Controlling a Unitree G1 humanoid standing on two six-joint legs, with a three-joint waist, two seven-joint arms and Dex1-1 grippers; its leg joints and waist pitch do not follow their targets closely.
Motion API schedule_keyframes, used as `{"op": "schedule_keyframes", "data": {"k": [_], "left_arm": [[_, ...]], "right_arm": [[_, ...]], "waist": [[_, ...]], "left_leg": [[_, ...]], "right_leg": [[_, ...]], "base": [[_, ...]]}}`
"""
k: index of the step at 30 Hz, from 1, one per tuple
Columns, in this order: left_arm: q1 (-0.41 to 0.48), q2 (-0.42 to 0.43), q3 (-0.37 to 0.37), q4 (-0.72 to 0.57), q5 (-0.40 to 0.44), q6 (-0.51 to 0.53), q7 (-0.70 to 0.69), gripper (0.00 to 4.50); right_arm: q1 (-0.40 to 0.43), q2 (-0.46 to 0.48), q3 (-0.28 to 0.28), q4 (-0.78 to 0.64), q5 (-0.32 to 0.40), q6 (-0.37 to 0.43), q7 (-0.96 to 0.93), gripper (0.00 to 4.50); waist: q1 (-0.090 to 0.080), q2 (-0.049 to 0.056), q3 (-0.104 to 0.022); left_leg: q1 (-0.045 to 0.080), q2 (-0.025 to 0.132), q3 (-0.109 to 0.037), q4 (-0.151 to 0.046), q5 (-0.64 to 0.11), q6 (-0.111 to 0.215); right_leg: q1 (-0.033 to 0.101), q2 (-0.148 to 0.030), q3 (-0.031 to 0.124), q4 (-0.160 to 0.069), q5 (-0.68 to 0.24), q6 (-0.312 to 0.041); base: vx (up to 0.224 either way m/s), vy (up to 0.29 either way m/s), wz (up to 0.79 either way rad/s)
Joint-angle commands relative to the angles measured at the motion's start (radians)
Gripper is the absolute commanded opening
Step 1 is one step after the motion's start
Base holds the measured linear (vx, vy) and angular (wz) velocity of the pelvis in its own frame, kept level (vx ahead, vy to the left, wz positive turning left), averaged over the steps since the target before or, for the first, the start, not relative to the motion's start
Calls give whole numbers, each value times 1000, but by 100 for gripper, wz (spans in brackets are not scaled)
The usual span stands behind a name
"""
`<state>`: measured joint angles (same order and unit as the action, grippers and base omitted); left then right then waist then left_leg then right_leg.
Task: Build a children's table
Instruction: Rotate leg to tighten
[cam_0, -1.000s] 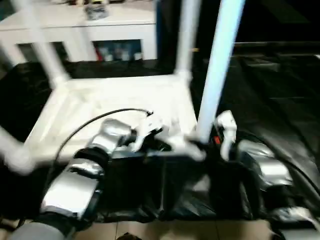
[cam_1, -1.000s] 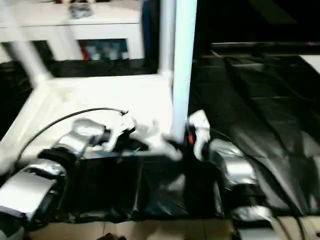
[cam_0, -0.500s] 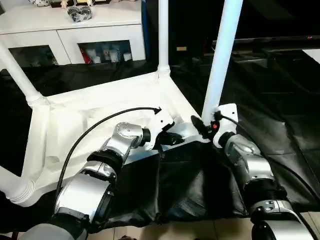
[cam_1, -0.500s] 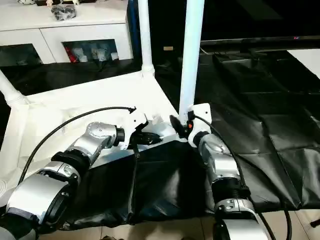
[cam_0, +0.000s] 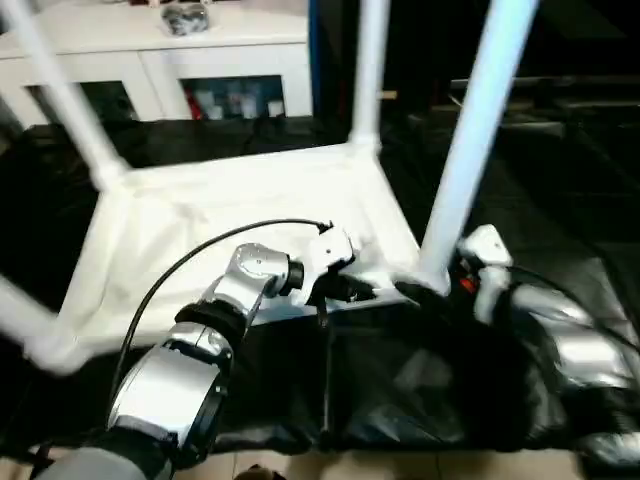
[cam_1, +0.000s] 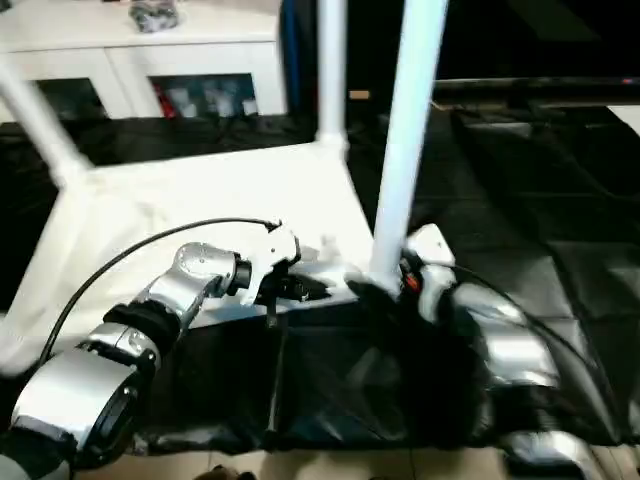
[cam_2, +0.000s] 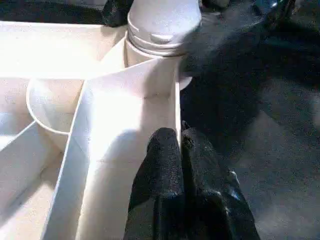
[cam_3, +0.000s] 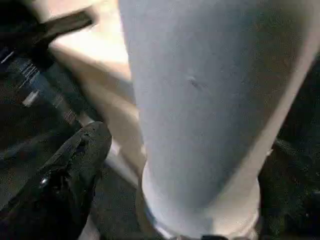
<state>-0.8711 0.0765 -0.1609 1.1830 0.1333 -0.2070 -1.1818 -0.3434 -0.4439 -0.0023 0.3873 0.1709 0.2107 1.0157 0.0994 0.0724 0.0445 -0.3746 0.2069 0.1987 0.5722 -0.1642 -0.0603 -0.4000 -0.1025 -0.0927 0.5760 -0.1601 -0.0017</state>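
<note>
The white tabletop (cam_0: 240, 215) is seen lying upside down on a black sheet (cam_0: 560, 190), across the left and middle of the head views, with its ribbed underside facing up. Four white legs are seated in its corner sockets: the near-right leg (cam_0: 470, 150) rises right of centre, the far-right leg (cam_0: 368, 70) at upper centre, the far-left leg (cam_0: 65, 95) at upper left, and the near-left leg (cam_0: 25, 320) at the left edge.

The left gripper (cam_2: 180, 150) is closed, its fingers pinching the tabletop's near edge wall between them. The right gripper (cam_0: 425, 292) is placed at the base of the near-right leg; one black finger (cam_3: 70, 170) stands apart beside the leg, so the jaws are spread wide and the leg is not clamped.

A white cabinet (cam_0: 200, 50) with glass doors stands at the upper left.
</note>
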Motion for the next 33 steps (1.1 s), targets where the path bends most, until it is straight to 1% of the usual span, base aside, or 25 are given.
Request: {"op": "schedule_keyframes", "data": {"k": [1, 2, 3, 4, 6, 7, 8, 9, 11, 12, 14, 15, 16, 17, 18, 19, 20, 21, 23, 24, 25, 28, 29, 31, 33], "left_arm": [[-9, -3, -4, -33, -6, -19, -3, 0], [-7, 0, -6, -35, -7, -20, -12, 0], [-3, 7, -8, -39, -8, -26, -27, 0], [-1, 11, -9, -41, -10, -28, -37, 0], [1, 14, -9, -43, -11, -29, -43, 0], [6, 30, -13, -47, -13, -31, -65, 0], [7, 33, -14, -49, -14, -31, -69, 0], [8, 35, -14, -50, -15, -31, -71, 0], [9, 37, -13, -51, -15, -32, -71, 0], [10, 40, -13, -52, -16, -31, -75, 0], [10, 45, -11, -56, -19, -30, -85, 0], [11, 47, -11, -60, -22, -28, -94, 0], [11, 48, -11, -63, -24, -26, -99, 0], [14, 52, -15, -68, -24, -25, -114, 0], [15, 54, -17, -69, -24, -25, -119, 0], [16, 55, -18, -70, -23, -25, -121, 0], [18, 59, -21, -73, -22, -26, -127, 0], [19, 62, -22, -75, -23, -25, -132, 0], [21, 70, -24, -78, -25, -22, -146, 0], [23, 74, -26, -80, -24, -23, -152, 0], [24, 78, -28, -81, -24, -23, -159, 0], [27, 89, -33, -86, -24, -21, -173, 0], [27, 90, -33, -87, -24, -21, -174, 0], [27, 102, -35, -91, -24, -19, -186, 0], [28, 108, -35, -92, -24, -19, -191, 0]], "right_arm": [[14, -3, 35, -45, 23, 15, 66, 442], [18, -15, 27, -46, 19, 8, 70, 442], [15, -31, 5, -37, 16, 0, 62, 442], [13, -41, -6, -38, 22, 3, 60, 442], [13, -48, -11, -42, 28, 3, 61, 442], [16, -59, -14, -71, 48, 26, 77, 442], [17, -60, -14, -77, 54, 33, 83, 442], [20, -61, -12, -87, 60, 41, 86, 442], [21, -57, -11, -94, 69, 52, 86, 442], [21, -52, -9, -102, 79, 64, 89, 442], [12, -35, 6, -103, 69, 60, 78, 442], [2, -24, 20, -87, 46, 35, 60, 442], [-11, -12, 30, -65, 25, 16, 39, 442], [-41, 4, 48, -15, -4, -19, 11, 442], [-49, 8, 50, -2, -7, -22, 7, 442], [-54, 8, 52, 4, -8, -20, 5, 442], [-70, 9, 59, 27, -19, -21, 1, 426], [-79, 10, 62, 39, -22, -23, 1, 407], [-96, 10, 71, 60, -20, -23, 18, 404], [-101, 11, 75, 66, -15, -16, 34, 404], [-105, 11, 81, 71, -12, -11, 52, 367], [-120, 6, 105, 104, -24, -34, 81, 360], [-121, 6, 106, 107, -23, -35, 84, 350], [-132, 7, 114, 126, -15, -34, 117, 324], [-138, 10, 116, 135, -13, -38, 126, 316]], "waist": [[-2, -24, -66], [-1, -22, -65], [-2, -23, -66], [-2, -23, -66], [-2, -23, -66], [-3, -23, -67], [-2, -32, -68], [-3, -34, -69], [-3, -30, -71], [-3, -34, -71], [-3, -31, -71], [-3, -34, -71], [-2, -31, -71], [-5, -30, -72], [-8, -30, -71], [-8, -29, -70], [-6, -33, -69], [-7, -31, -70], [-7, -30, -71], [-7, -34, -73], [-6, -33, -72], [-7, -33, -74], [-5, -37, -74], [-6, -38, -72], [-6, -37, -71]], "left_leg": [[15, 23, -8, -51, -233, 117], [13, 22, -10, -52, -234, 113], [14, 21, -10, -51, -238, 110], [13, 20, -11, -52, -235, 108], [13, 22, -11, -52, -232, 108], [10, 21, -12, -51, -225, 112], [8, 22, -12, -51, -213, 119], [7, 22, -12, -50, -205, 123], [8, 22, -12, -47, -189, 132], [6, 22, -11, -47, -182, 135], [6, 23, -11, -47, -178, 136], [5, 22, -11, -46, -181, 133], [6, 22, -11, -46, -180, 130], [4, 22, -12, -47, -179, 122], [4, 22, -12, -47, -182, 117], [6, 21, -10, -46, -190, 113], [7, 22, -10, -47, -196, 114], [6, 22, -11, -46, -192, 114], [5, 22, -11, -46, -186, 118], [4, 22, -11, -44, -180, 124], [3, 23, -11, -44, -176, 127], [2, 23, -11, -41, -158, 138], [2, 22, -10, -41, -158, 141], [3, 22, -9, -41, -164, 141], [5, 24, -9, -42, -175, 135]], "right_leg": [[52, -47, 37, -75, -287, -214], [52, -48, 35, -77, -303, -207], [51, -47, 35, -78, -311, -203], [53, -47, 34, -78, -314, -203], [52, -47, 34, -77, -307, -204], [53, -46, 33, -75, -291, -205], [56, -46, 33, -71, -276, -207], [56, -47, 33, -69, -268, -209], [54, -48, 33, -67, -246, -217], [54, -46, 33, -67, -237, -221], [52, -47, 33, -64, -233, -225], [52, -48, 32, -65, -239, -224], [50, -49, 32, -64, -241, -224], [49, -49, 32, -63, -242, -224], [48, -49, 32, -63, -246, -226], [47, -47, 32, -65, -251, -228], [48, -48, 33, -63, -252, -229], [49, -48, 33, -62, -251, -229], [50, -48, 34, -60, -232, -231], [52, -47, 34, -56, -210, -238], [52, -48, 34, -55, -202, -240], [53, -48, 34, -50, -169, -250], [54, -50, 34, -50, -169, -252], [52, -49, 33, -52, -193, -250], [51, -49, 34, -53, -209, -249]], "base": [[0, 0, 0], [0, 0, 0], [0, 0, 0], [0, 0, 0], [0, 0, 0], [0, 0, 0], [0, 0, 0], [0, 0, 0], [0, 0, 0], [0, 0, 0], [0, 0, 0], [0, 0, 0], [0, 0, 0], [0, 0, 0], [0, 0, 0], [0, 0, 0], [0, 0, 0], [0, 0, 0], [0, 0, 0], [0, 0, 0], [0, 0, 0], [0, 0, 0], [0, 0, 0], [0, 0, 0], [0, 0, 0]]}}
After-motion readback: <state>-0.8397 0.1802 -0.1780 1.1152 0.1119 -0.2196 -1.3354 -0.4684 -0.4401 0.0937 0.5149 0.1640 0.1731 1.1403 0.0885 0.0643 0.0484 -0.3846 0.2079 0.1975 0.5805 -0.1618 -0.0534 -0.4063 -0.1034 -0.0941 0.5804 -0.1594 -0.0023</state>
